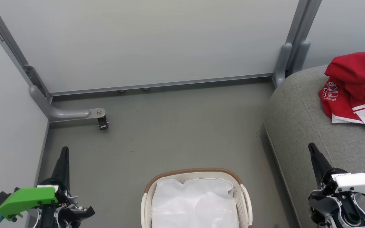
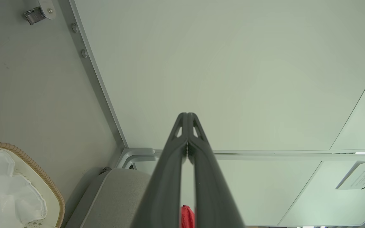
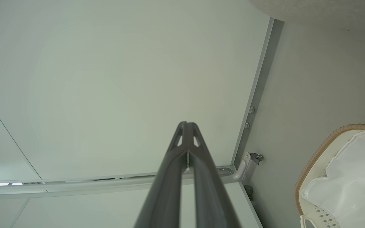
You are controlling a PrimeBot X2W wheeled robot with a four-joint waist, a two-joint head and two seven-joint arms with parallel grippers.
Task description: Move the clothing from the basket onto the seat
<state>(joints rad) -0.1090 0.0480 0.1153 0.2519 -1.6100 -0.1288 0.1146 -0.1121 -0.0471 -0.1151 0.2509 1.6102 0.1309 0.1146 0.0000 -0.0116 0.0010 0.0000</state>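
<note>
Dark jaws, left and right, closed, empty.

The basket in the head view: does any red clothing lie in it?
No, the basket holds a white sheet, and the red clothing lies on the seat.

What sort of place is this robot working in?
Probably a test booth staged like a home laundry corner: plain partition panels on metal frames, a grey seat holding red clothing, and a laundry basket on the floor.
</note>
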